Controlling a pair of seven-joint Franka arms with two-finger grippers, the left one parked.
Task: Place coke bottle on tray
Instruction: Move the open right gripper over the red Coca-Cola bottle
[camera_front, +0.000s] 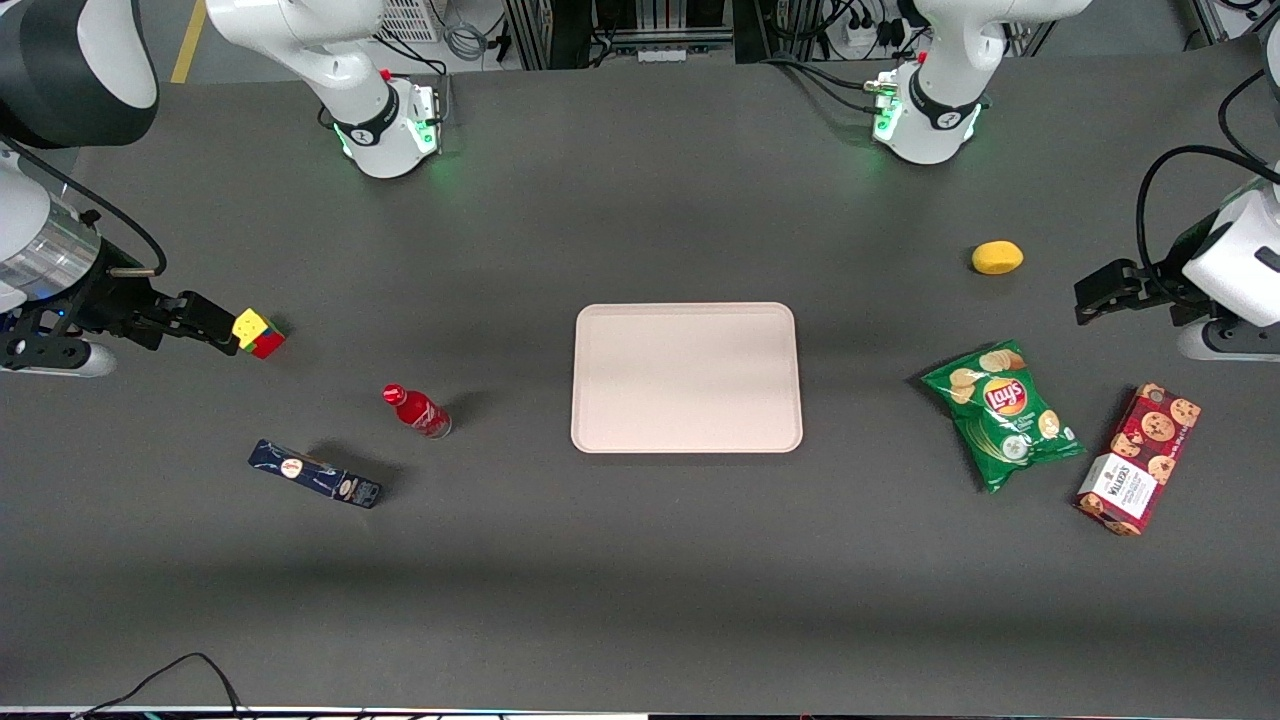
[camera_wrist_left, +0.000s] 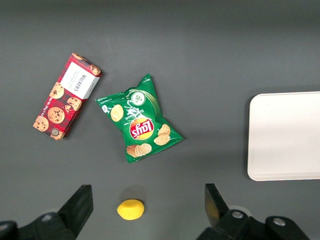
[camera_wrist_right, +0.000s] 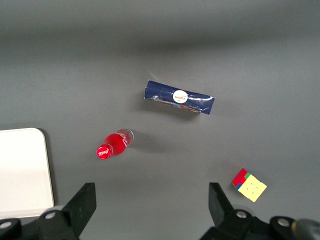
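Dark grey worktop (camera_front: 640, 560) fills my feeds, with the tray (camera_front: 686, 377) lying flat at its middle. I see the coke bottle (camera_front: 417, 410) standing on the worktop toward the working arm's end, apart from the tray and not on it; its red cap leans toward the camera in the wrist feed (camera_wrist_right: 114, 144). My end effector (camera_front: 222, 332) hangs near the worktop's edge at the working arm's end, beside the colour cube (camera_front: 258, 333), fingers spread wide and holding nothing. A dark blue box (camera_front: 315, 474) lies nearer the front camera than the bottle. Toward the parked arm's end sit a green crisp bag (camera_front: 1002, 415), a biscuit box (camera_front: 1139, 459) and a lemon (camera_front: 997, 257).
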